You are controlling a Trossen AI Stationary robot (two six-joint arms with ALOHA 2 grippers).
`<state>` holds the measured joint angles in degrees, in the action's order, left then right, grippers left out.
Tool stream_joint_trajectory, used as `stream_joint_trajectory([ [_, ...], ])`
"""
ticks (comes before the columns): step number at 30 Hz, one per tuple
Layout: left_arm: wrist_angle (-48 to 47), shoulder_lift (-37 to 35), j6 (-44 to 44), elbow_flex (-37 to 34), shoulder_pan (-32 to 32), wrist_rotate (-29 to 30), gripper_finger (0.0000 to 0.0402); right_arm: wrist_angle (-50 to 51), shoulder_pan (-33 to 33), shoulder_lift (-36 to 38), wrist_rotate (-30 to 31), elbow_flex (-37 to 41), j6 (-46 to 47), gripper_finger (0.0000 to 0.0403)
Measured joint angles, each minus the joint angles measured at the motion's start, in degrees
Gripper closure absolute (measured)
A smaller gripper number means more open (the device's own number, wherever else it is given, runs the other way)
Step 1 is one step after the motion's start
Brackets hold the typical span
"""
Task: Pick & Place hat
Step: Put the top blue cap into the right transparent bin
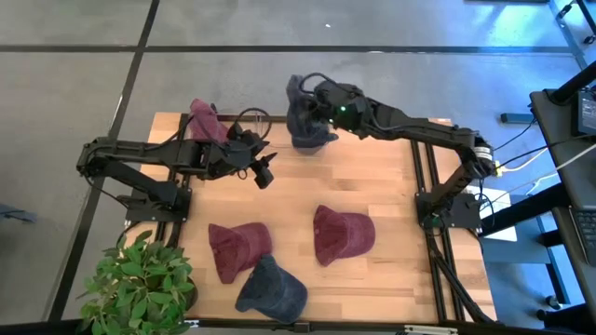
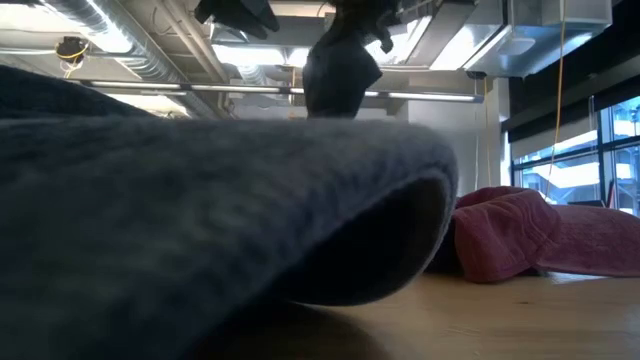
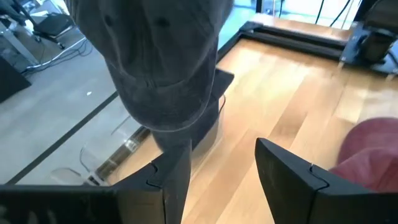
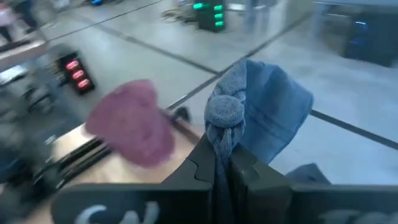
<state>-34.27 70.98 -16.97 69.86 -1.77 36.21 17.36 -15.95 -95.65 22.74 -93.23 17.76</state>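
In my low view, a blue hat [image 2: 200, 200] lying against the lens hides most of the table. My right gripper [image 4: 225, 163] covers the fabric it pinches on the raised blue hat [image 4: 261, 115]. My left wrist view cuts off that hat's [image 3: 161, 62] top.

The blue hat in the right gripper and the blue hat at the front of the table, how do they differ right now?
The blue hat in the right gripper hangs off the table, bunched between shut fingers at the far edge; the blue hat at the front lies on the wood, ungripped, against a maroon hat. Both are the same dark blue.
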Motion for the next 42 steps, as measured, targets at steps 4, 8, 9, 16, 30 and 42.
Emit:
stream_joint_trajectory([
  [4, -0.15, 0.04, 0.17, -0.12, 0.05, -0.12, 0.0230, -0.59, -0.85, -3.81, 3.30, 0.00, 4.22, 0.0393],
  [8, -0.21, 0.04, 2.70, -0.12, 0.05, -0.13, 0.0232, -2.73, -0.89, -7.91, 4.87, 0.07, 6.08, 0.0392],
  [9, -0.21, 0.04, 3.02, -0.12, 0.05, -0.14, 0.0232, -3.26, -0.89, -8.98, 6.14, 0.07, 6.08, 0.0392],
  [16, -0.26, 0.07, 3.18, -0.12, 0.01, -0.23, 0.0233, -4.43, -0.96, -14.33, 12.29, 0.04, 4.53, 0.0392],
  [30, -0.26, 0.09, 3.19, -0.12, 0.01, -0.32, 0.0231, 3.95, -1.63, -16.24, 14.69, 0.04, 6.16, 0.0392],
  [42, -0.26, 0.09, 3.19, -0.12, 0.01, -0.20, 0.0235, 4.45, -2.22, -16.68, 16.28, 0.02, 12.18, 0.0392],
])
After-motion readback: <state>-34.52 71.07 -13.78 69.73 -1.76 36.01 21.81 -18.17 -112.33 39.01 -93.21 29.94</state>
